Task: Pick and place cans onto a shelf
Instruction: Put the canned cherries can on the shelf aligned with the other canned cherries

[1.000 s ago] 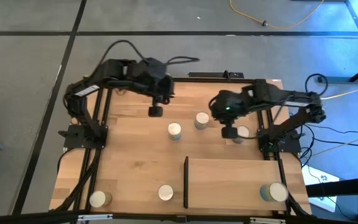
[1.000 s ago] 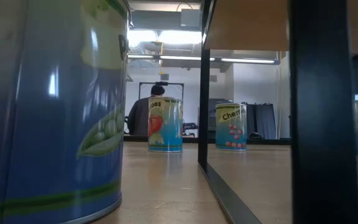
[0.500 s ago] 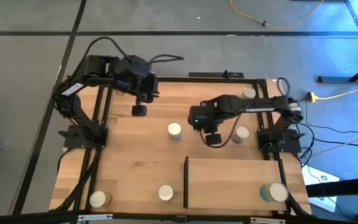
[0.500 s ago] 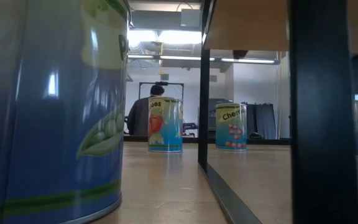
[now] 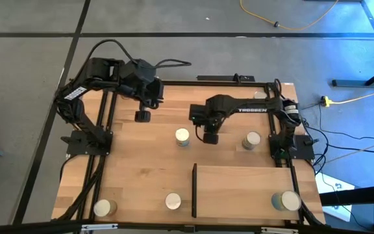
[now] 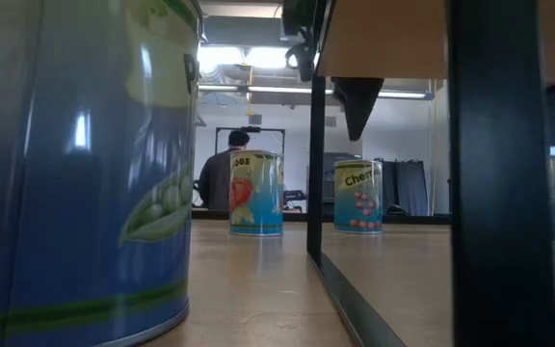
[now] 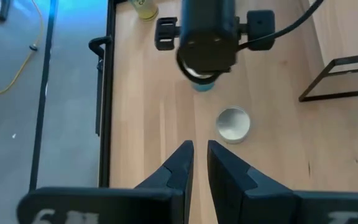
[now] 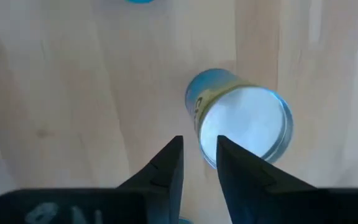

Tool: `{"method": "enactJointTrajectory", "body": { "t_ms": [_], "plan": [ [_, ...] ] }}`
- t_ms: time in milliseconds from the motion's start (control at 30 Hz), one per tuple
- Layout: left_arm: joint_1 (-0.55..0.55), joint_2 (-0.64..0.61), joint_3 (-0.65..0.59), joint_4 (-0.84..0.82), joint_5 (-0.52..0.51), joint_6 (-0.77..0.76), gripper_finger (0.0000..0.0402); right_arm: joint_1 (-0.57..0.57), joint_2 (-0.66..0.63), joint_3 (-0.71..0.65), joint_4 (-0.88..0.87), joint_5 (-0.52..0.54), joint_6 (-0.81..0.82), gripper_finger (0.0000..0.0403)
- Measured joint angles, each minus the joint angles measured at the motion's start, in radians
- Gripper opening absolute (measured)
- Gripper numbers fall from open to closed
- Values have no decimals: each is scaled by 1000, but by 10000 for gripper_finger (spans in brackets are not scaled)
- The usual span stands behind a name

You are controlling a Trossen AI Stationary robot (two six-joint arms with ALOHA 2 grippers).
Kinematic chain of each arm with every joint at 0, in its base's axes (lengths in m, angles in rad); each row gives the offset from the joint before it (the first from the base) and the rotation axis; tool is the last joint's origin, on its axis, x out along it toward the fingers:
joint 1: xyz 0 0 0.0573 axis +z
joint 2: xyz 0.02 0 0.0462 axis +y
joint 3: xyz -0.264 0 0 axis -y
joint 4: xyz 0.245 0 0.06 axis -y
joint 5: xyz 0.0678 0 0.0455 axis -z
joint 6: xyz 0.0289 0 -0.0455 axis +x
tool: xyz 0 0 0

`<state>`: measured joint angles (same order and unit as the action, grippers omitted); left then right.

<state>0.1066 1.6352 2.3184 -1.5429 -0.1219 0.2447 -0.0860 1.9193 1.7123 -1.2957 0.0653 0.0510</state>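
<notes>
While left gripper (image 5: 142, 116) waits near table's back-left, fingers nearly together, empty, right gripper (image 5: 210, 137) hovers over a can (image 8: 244, 127), fingers partly open, holding nothing; shelf (image 5: 252, 188) front-right.

Glossy printed can (image 6: 75, 164) on smooth plank-wood tabletop (image 5: 141, 169); matt black plastic right end effector (image 8: 197, 163).

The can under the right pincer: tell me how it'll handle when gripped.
The can looks like rigid metal, so it likely won't crush. Its smooth round side may slip or, if tipped, roll. Upright on its flat base, it probably resists light nudges.
</notes>
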Motion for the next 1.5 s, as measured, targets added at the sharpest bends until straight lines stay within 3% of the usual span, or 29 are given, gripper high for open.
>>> {"method": "enactJointTrajectory", "body": {
  "t_ms": [200,1500],
  "plan": [
    [0,0,0,0,0,0,39,-29,0,0,27,-78,110,97],
    [0,0,0,3,0,-33,39,-50,25,0,56,-33,264,97]
  ]
}}
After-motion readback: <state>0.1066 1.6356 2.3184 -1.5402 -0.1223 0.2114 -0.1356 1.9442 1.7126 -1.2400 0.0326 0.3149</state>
